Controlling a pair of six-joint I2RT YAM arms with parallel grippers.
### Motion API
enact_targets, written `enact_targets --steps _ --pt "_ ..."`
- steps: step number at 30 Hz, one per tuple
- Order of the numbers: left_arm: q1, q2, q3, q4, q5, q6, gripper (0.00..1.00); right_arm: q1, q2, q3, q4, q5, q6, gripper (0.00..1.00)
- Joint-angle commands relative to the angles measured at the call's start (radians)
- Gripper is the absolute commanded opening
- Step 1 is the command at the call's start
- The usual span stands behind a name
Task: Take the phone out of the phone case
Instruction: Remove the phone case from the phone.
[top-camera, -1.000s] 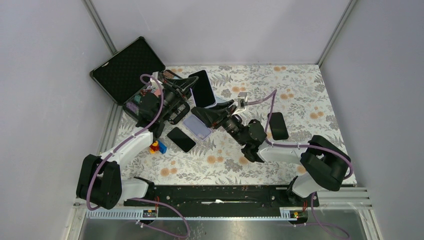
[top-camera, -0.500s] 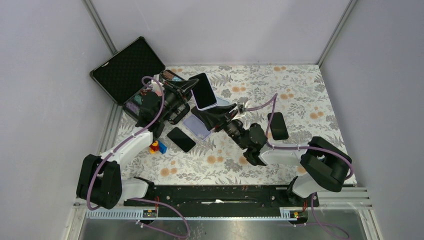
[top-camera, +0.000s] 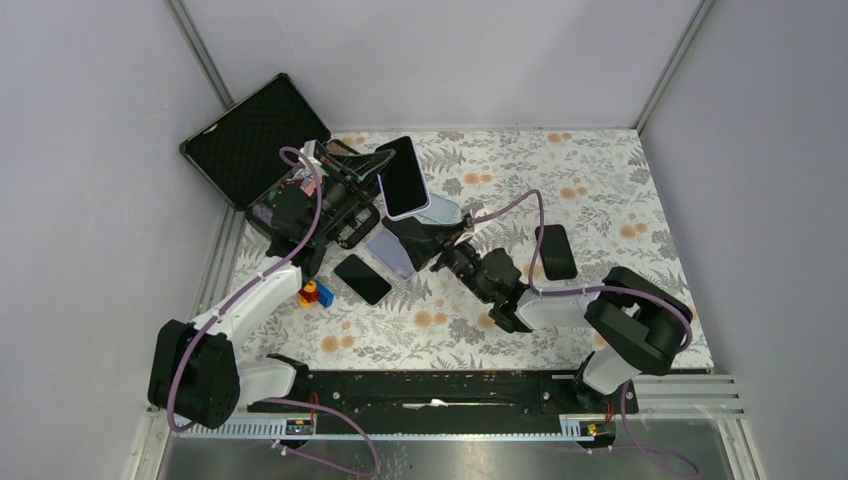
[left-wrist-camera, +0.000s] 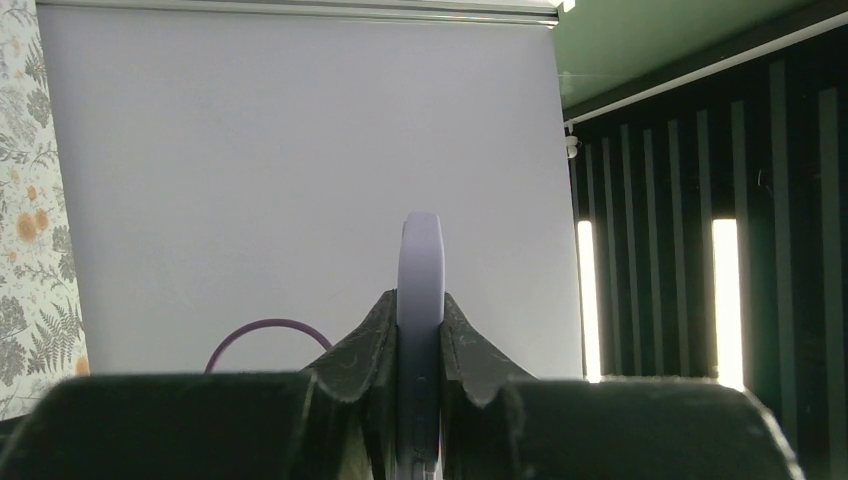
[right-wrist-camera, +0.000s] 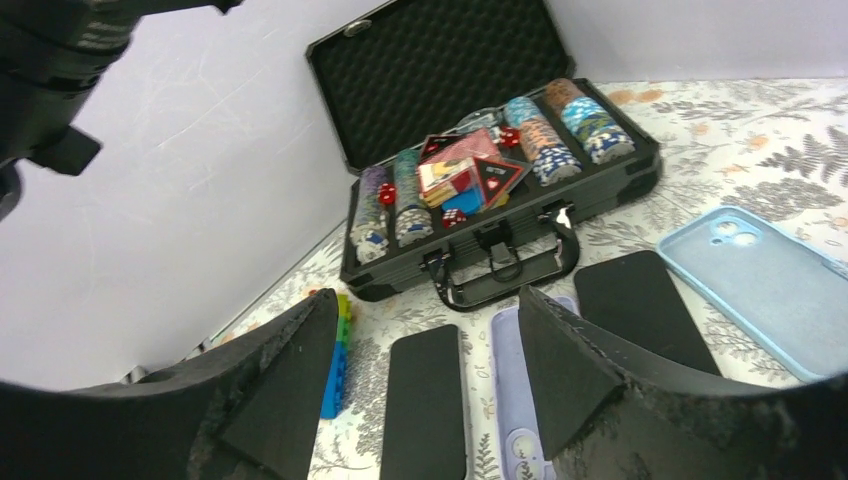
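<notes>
My left gripper (top-camera: 377, 172) is shut on the edge of the phone (top-camera: 404, 180), holding it above the table at the back left with its black screen facing up. In the left wrist view the phone's lavender edge (left-wrist-camera: 420, 260) stands upright between the two pads, at the left gripper (left-wrist-camera: 420, 300). An empty lavender phone case (top-camera: 391, 254) lies flat on the floral table below it. My right gripper (top-camera: 424, 240) hovers open just right of that case. In the right wrist view the phone case (right-wrist-camera: 512, 380) shows between the spread fingers of the right gripper (right-wrist-camera: 428, 295), which hold nothing.
An open poker-chip case (top-camera: 262, 150) stands at the back left. A light blue phone case (top-camera: 441, 208), a black phone (top-camera: 362, 279), another dark phone (top-camera: 556, 251) and a stack of toy bricks (top-camera: 316, 294) lie on the table. A further black phone (right-wrist-camera: 634, 305) lies beside the lavender case.
My right gripper has opened wider and moved down. The left gripper still holds the phone, which has shifted slightly.
</notes>
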Motion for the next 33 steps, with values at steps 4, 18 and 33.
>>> enact_targets --steps 4,18,33 --pt "0.001 -0.004 0.038 0.127 -0.021 0.021 0.0 -0.001 -0.058 0.033 0.165 -0.204 0.058 0.76" --pt "0.0 0.032 -0.02 0.375 -0.096 0.131 0.0 -0.001 -0.128 0.146 0.232 -0.174 0.143 0.75" --pt "0.0 0.063 -0.026 0.515 -0.126 0.092 0.0 0.0 -0.063 0.197 0.229 -0.196 0.19 0.59"
